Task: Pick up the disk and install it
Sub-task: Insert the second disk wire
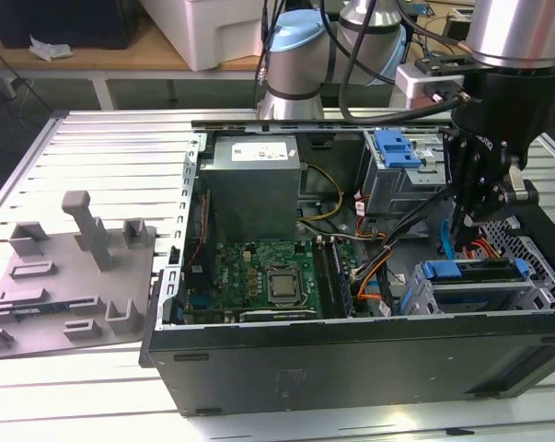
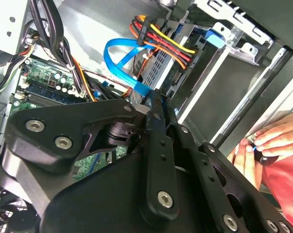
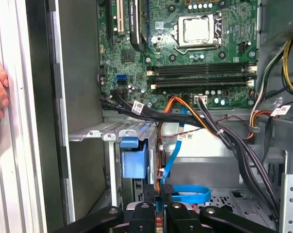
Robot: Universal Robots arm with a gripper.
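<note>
Start at your gripper (image 1: 482,210): in both wrist views the two black fingers (image 3: 161,190) come together at their tips with the blue data cable held between them, so read it as closed on the cable. It hangs inside the open computer case (image 1: 351,364), at the corner on the exterior view's right, tips pointing down. Beside the tips, on the near side in the exterior view, lies the disk (image 1: 470,273) — a flat slab edged in blue rail, sitting in the grey drive cage (image 1: 535,293) and not in the gripper. Its long axis runs across the exterior view from left to right, parallel with the case's near wall, and the gripper stands near the middle of that length, close beside it but, as far as I can judge, apart from it. In the first wrist view the disk's blue carrier end (image 3: 135,159) shows just past the fingertips, beside the looping blue data cable (image 3: 190,193); whether the disk is fully seated in its cage you cannot tell from here. Further off is the bundle of orange and black wires (image 3: 195,114), then the green motherboard (image 3: 185,53). Mind also a person's hand (image 2: 265,141) resting at the outer edge of the case, near the cage.
</note>
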